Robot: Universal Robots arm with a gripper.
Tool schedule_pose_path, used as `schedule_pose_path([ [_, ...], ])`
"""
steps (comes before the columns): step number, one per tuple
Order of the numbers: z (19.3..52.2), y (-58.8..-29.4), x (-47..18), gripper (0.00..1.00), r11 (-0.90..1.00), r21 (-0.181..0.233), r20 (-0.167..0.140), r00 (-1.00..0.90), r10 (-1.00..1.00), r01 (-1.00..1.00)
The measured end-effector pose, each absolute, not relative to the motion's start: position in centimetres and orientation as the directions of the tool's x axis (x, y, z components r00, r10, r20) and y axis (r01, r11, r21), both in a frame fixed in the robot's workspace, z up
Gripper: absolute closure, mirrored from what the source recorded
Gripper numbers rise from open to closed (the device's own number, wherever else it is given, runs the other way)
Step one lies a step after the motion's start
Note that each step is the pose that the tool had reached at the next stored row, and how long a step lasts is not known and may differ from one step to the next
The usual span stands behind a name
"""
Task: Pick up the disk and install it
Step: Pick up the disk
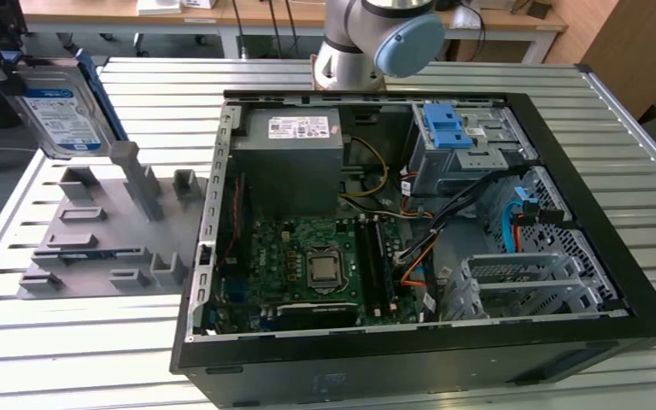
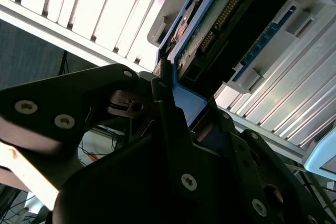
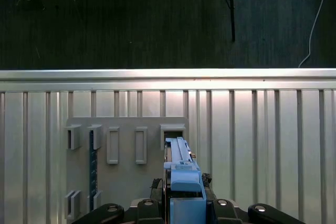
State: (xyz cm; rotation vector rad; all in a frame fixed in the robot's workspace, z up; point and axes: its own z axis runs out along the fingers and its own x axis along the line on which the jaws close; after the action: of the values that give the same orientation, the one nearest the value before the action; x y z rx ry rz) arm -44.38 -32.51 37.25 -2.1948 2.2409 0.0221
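One flat silver metal disk [image 1: 64, 115] with blue rails is pinched by the black gripper [image 3: 185, 203]. It hangs over the grey slotted holder [image 1: 112, 231] near the ribbed table's [image 1: 601, 120] corner.

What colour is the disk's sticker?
Blue and white on the disk, best in the exterior view.

The gripper [image 3: 181, 195] clamps the disk [image 3: 180, 153] edge-on, with its blue rail [image 3: 185, 179] toward the camera, above a grey slotted holder [image 3: 123, 182] lying on the slatted metal table [image 3: 262, 145]. Past the table's edge is dark floor [image 3: 131, 19] with cables [image 3: 230, 3].
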Motion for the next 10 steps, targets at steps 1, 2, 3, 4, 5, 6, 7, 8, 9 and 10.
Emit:
schedule_pose_path([
  [1,37.29,-32.51,-44.38,0.64,0.021,0.007,-0.013,-0.021,-1.000,-1.000],
  [2,37.34,-32.51,-44.38,0.64,0.021,0.007,-0.013,-0.021,-1.000,-1.000],
  [3,37.39,-32.51,-44.38,0.64,0.021,0.007,-0.013,-0.021,-1.000,-1.000],
  [4,37.43,-32.51,-44.38,0.64,0.021,0.007,-0.013,-0.021,-1.000,-1.000],
  [5,37.47,-32.51,-44.38,0.64,0.021,0.006,-0.013,-0.021,-1.000,-1.000],
  [6,37.51,-32.51,-44.38,0.64,0.021,0.006,-0.013,-0.021,-1.000,-1.000],
  [7,37.55,-32.51,-44.38,0.64,0.021,0.006,-0.013,-0.021,-1.000,-1.000],
  [8,37.59,-32.51,-44.38,0.64,0.021,0.006,-0.013,-0.021,-1.000,-1.000],
  [9,37.63,-32.51,-44.38,0.64,0.021,0.006,-0.013,-0.021,-1.000,-1.000],
  [10,37.67,-32.50,-44.38,0.64,0.021,0.006,-0.013,-0.021,-1.000,-1.000],
])
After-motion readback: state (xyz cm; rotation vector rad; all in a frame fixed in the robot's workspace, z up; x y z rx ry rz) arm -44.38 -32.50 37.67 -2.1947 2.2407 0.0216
